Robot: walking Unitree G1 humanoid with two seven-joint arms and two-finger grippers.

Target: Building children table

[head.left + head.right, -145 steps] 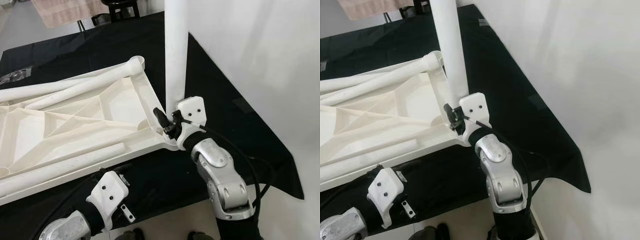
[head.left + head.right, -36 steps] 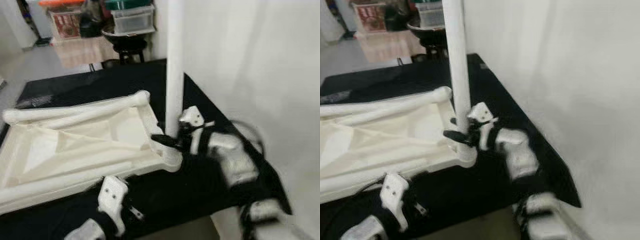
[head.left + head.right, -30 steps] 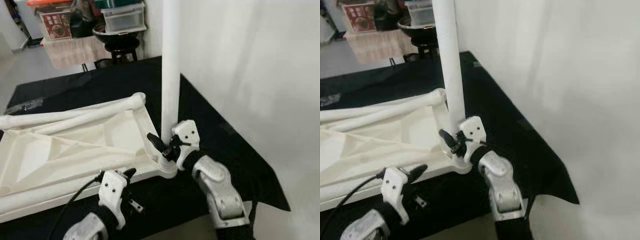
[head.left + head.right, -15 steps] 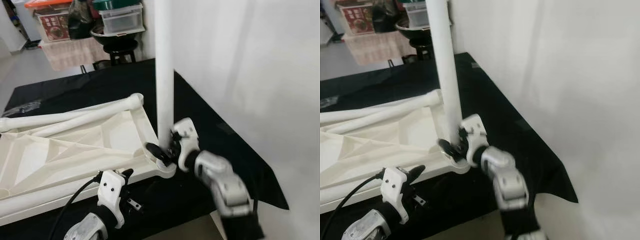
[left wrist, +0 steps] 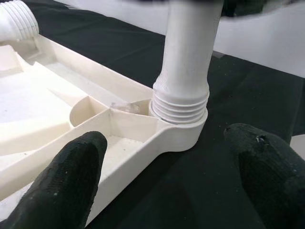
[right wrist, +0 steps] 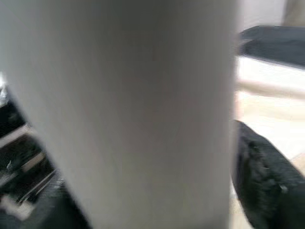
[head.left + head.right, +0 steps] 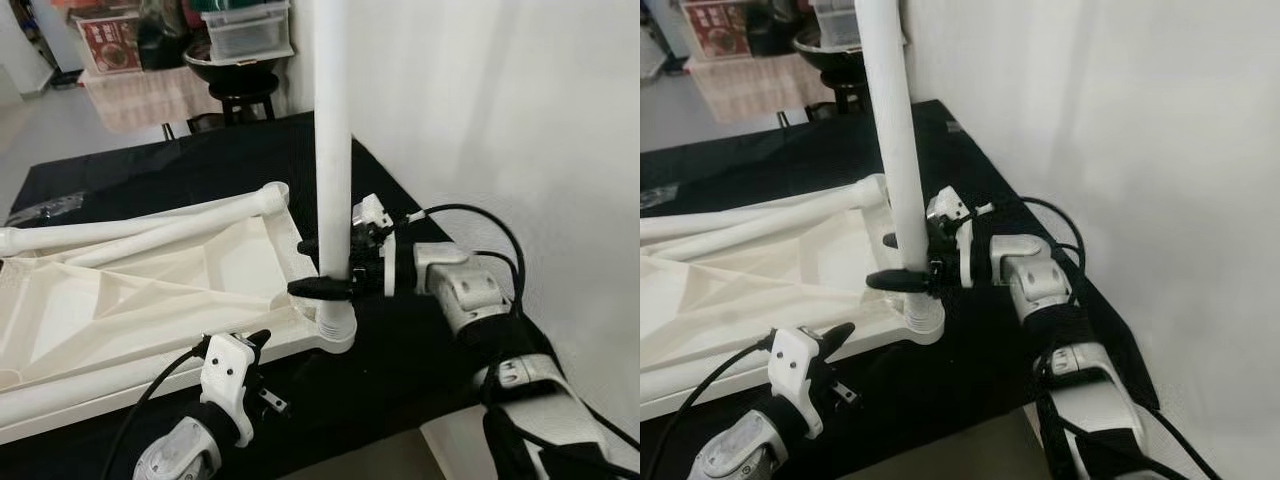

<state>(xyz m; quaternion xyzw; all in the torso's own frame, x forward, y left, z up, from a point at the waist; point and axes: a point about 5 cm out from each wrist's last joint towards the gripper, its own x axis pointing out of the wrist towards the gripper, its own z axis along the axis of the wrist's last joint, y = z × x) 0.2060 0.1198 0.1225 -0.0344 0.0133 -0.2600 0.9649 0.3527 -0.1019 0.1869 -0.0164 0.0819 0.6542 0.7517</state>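
An upturned white plastic tabletop (image 7: 150, 290) is lying on a black cloth (image 7: 420, 330), showing its ribbed underside: raised diagonal webs are dividing the shell into shallow triangular and trapezoid pockets. At the corner of the tabletop nearest the robot's right arm, an upright white leg (image 7: 332, 150) is standing in a round corner socket (image 5: 183, 131). The leg is a smooth, plain tube running past the upper edge of the head views; just above the socket its base is showing a band of screw threads (image 5: 180, 106) not fully sunk. A second threaded socket (image 7: 275, 193) is sitting at the far corner of the tabletop, and two loose white legs (image 7: 130, 232) are lying along the tabletop's far edge, with another loose leg (image 7: 90, 385) lying along its near edge.

The right gripper (image 7: 318, 268) is reaching in level from the wall side of the upright leg, its black fingers (image 7: 322, 287) clasping the tube low down, just above the threads. The left gripper (image 7: 255, 345) is hovering beside the near edge of the tabletop, close to the socket, its two black fingertips (image 5: 74, 179) spread wide and holding nothing. Beyond the far edge of the cloth, a black stool (image 7: 240, 95) and a cloth-covered stand with a storage box (image 7: 247, 30) on top are standing on the floor.
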